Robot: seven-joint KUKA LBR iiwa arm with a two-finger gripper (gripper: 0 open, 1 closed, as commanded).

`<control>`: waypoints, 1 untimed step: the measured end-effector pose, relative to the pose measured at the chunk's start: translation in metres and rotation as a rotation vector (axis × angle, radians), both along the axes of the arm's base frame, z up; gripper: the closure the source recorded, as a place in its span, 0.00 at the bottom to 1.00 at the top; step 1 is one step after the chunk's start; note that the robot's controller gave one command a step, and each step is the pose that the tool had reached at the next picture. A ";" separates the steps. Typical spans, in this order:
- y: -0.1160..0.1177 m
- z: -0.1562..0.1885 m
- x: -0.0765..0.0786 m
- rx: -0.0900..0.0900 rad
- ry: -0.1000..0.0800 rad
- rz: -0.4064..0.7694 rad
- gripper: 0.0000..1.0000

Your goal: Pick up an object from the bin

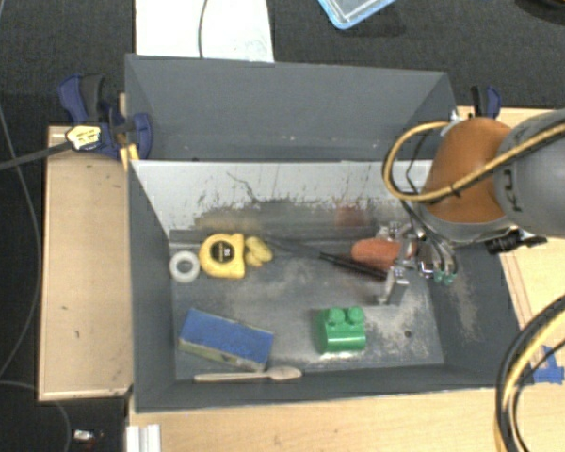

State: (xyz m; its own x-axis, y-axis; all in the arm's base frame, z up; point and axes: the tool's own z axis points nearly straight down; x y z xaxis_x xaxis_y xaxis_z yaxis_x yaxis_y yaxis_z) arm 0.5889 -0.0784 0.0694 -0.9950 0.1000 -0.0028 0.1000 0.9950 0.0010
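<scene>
Hand (394, 279) is low over the bin (292, 196) floor, toward the view's right side. Can't tell if it's apart or together; the angle hides that. Closest thing is the orange lump (371, 250), rounded, just up-left of the hand, right against it; can't tell whether they actually touch. A thin black rod (306, 253) lies flat, one end by the lump and the hand, the other pointing away to the left. Green block (342, 330), studs up, sits near the hand, below and a bit left, clear of it. Well to the hand's left is a yellow tape measure (222, 255), with a small yellow blob (258, 250) touching its hand-facing side and a white ring (184, 266) on its far side. Blue sponge (226, 337) is well apart, down-left. A wooden stick (250, 375) lies along the front wall just past the sponge.
</scene>
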 end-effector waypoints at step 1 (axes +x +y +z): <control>0.022 0.089 0.000 -0.006 -0.017 0.016 0.00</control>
